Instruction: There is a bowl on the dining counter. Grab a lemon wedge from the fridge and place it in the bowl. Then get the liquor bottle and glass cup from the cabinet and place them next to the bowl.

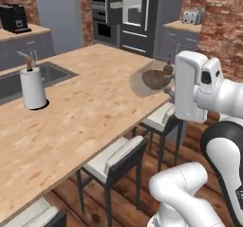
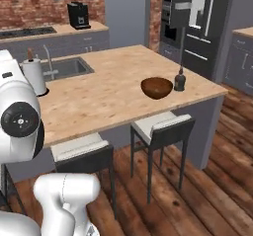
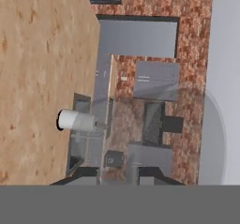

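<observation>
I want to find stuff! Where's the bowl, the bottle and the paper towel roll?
bowl (image 2: pixel 157 88), right base view, on its brown outer side.
bottle (image 2: pixel 180 81), right base view, on its dark body.
paper towel roll (image 1: pixel 32 89), left base view, on its white side.

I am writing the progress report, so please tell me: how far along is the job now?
Done: the bottle stands beside the bowl on the counter. I cannot see a lemon inside the bowl, so that step is unsure. In hand: the gripper seems to carry the cup over the counter's edge, still well short of the bowl. Left: set the cup down beside the bowl.
</observation>
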{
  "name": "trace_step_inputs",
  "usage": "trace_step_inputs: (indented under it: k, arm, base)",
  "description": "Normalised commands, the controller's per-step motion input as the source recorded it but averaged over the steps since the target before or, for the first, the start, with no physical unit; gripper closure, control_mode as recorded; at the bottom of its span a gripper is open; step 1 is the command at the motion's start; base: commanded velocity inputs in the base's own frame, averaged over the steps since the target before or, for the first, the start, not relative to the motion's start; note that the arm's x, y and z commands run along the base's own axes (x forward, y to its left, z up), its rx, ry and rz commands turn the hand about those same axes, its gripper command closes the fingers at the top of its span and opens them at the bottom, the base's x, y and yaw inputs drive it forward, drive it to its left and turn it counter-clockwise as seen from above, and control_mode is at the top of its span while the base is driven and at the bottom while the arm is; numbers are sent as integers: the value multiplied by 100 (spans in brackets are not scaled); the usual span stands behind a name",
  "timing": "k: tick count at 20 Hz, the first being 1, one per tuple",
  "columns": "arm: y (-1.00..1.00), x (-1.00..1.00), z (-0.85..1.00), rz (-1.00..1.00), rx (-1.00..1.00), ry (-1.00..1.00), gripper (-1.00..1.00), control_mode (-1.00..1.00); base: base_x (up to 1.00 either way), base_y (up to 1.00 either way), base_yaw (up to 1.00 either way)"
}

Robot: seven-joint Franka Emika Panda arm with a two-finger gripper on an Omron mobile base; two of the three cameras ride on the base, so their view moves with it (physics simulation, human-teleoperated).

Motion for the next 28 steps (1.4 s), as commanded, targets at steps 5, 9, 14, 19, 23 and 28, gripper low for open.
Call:
trace_step_inputs:
  k: [5,9,14,19,23,28]
  arm:
    - [0,0,0,0,0,0,100,100]
    - [0,0,0,0,0,0,100,100]
    - [0,0,0,0,0,0,100,100]
    - [0,0,0,0,0,0,100,100]
    - [0,0,0,0,0,0,100,100]
    - [-17,32,-8,11,1,9,100,-100]
  base:
    - [67,-51,41]
    - [68,-51,41]
    - [68,-52,40]
    - [68,-52,39]
    - [68,-54,38]
    - [43,-33,21]
